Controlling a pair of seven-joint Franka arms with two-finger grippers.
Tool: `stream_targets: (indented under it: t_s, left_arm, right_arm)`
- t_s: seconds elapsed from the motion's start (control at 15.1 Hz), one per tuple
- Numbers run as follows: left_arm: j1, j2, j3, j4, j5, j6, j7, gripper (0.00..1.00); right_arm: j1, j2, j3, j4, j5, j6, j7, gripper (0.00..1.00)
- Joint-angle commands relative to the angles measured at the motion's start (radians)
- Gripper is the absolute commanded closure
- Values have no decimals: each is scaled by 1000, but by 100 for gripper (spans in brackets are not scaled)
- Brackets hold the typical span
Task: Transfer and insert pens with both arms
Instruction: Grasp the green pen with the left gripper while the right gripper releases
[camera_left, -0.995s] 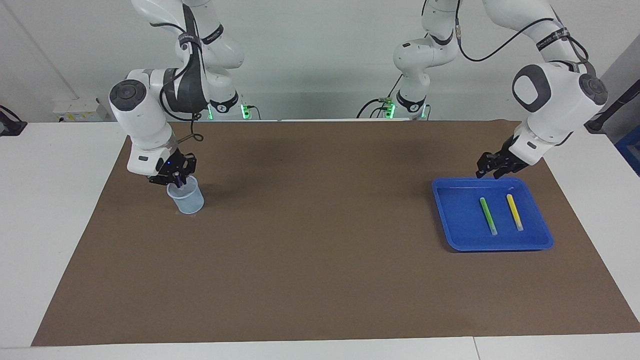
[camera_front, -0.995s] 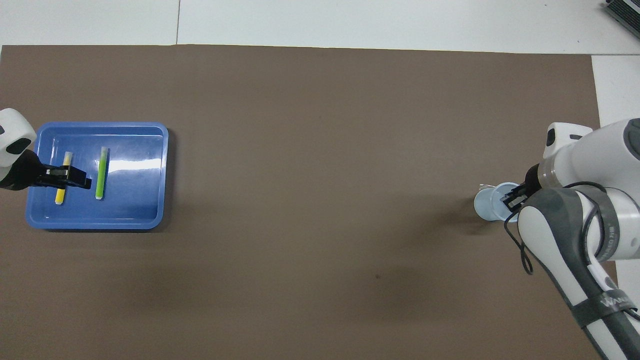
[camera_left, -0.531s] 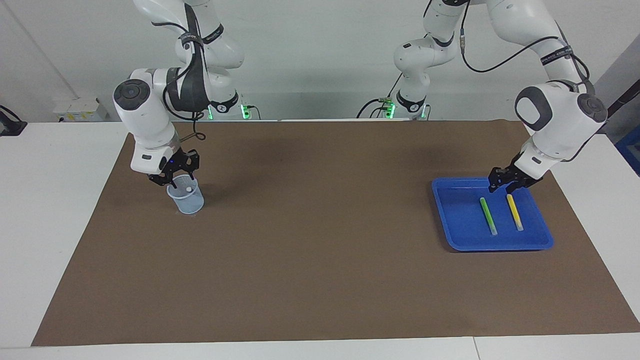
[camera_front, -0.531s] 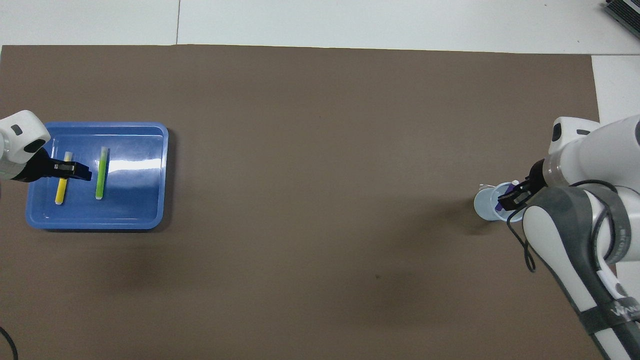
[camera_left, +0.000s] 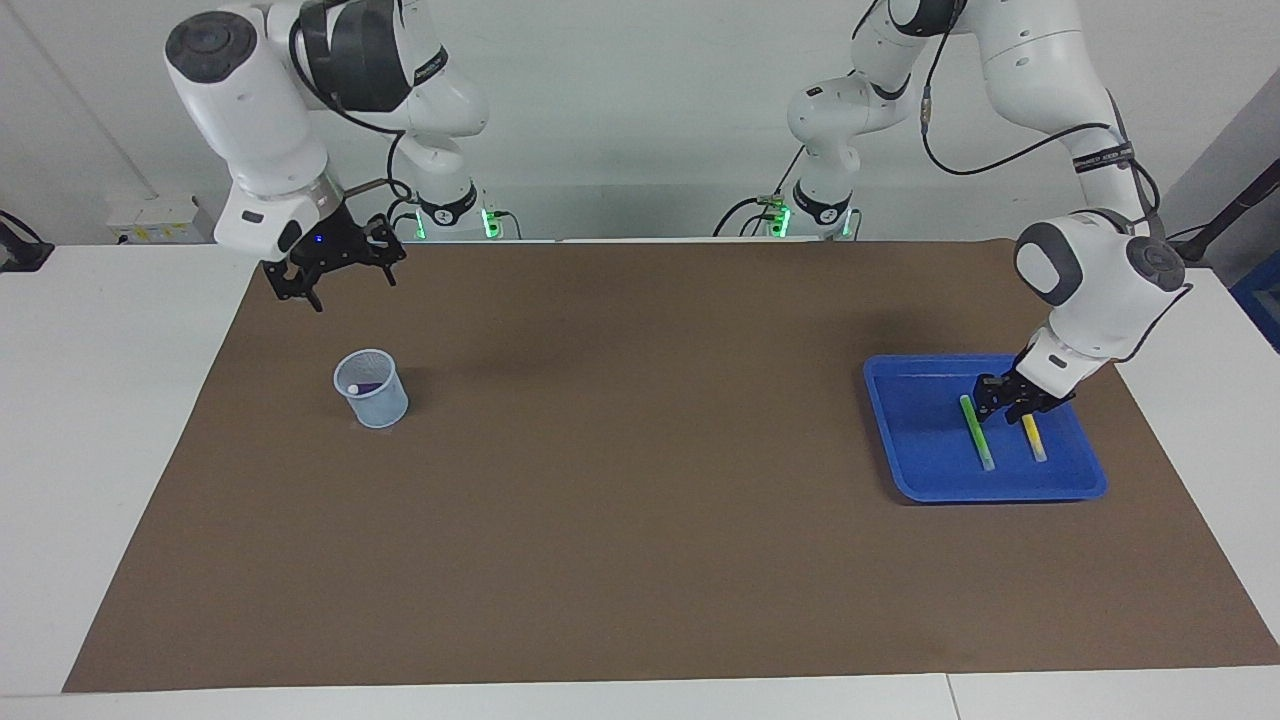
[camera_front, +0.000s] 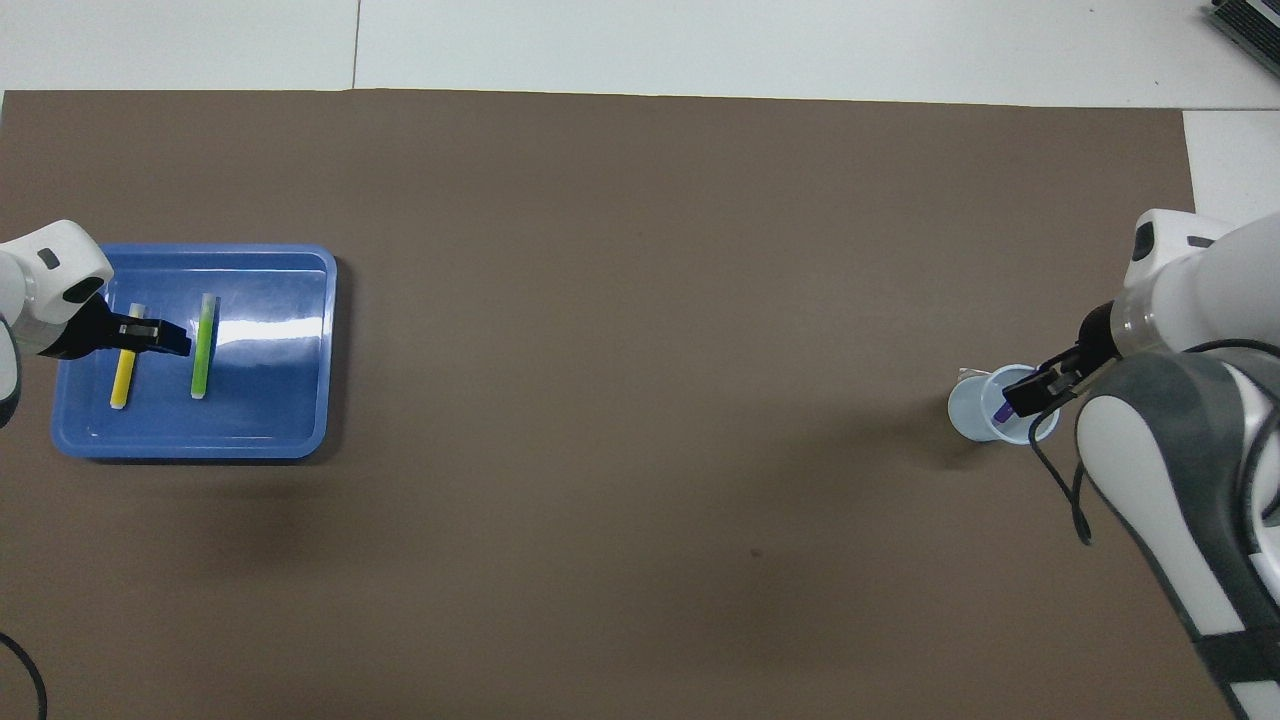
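The purple pen (camera_left: 366, 386) (camera_front: 1002, 411) leans inside a pale blue mesh cup (camera_left: 378, 407) (camera_front: 964, 416) toward the right arm's end of the table. My right gripper (camera_left: 352, 290) (camera_front: 1036, 391) hangs open and empty well above the cup. The green pen (camera_left: 979, 437) (camera_front: 201, 362) and the yellow pen (camera_left: 1034, 441) (camera_front: 121, 381) lie side by side in the blue tray (camera_left: 920, 440) (camera_front: 270, 400). My left gripper (camera_left: 1008, 408) (camera_front: 170, 342) is low in the tray, between the two pens near their middles.
A brown mat (camera_left: 640, 520) covers most of the white table (camera_left: 100, 420). The cup and the tray stand at its two ends, with open mat between them.
My right gripper opened, left the purple pen in the cup and rose well above it. My left gripper moved over the tray and came down between the green and yellow pens.
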Motion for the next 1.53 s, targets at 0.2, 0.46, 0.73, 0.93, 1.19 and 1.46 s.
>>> stream_targets:
  t_s: [0.2, 0.46, 0.73, 0.93, 1.19, 1.46]
  left_arm:
    - [-4, 35, -3, -6, 20, 74, -8, 48]
    - [-4, 61, -3, -14, 20, 116, -8, 52]
    - [-6, 61, -2, -16, 20, 109, -8, 100]
    - [-6, 61, -2, -5, 20, 91, -11, 100]
    - [-9, 61, -3, 84, 20, -62, -90, 100]
    - [-46, 46, -8, 190, 8, -257, -262, 100]
  right_arm:
    - [204, 32, -157, 40, 8, 20, 159, 0]
    - [242, 25, -182, 2, 5, 35, 194, 0]
    - [240, 35, -197, 2, 3, 78, 211, 0]
    - [202, 35, -200, 5, 0, 50, 211, 0]
    - [197, 26, -206, -12, -2, 36, 213, 0]
    - [194, 29, -234, -7, 3, 70, 213, 0]
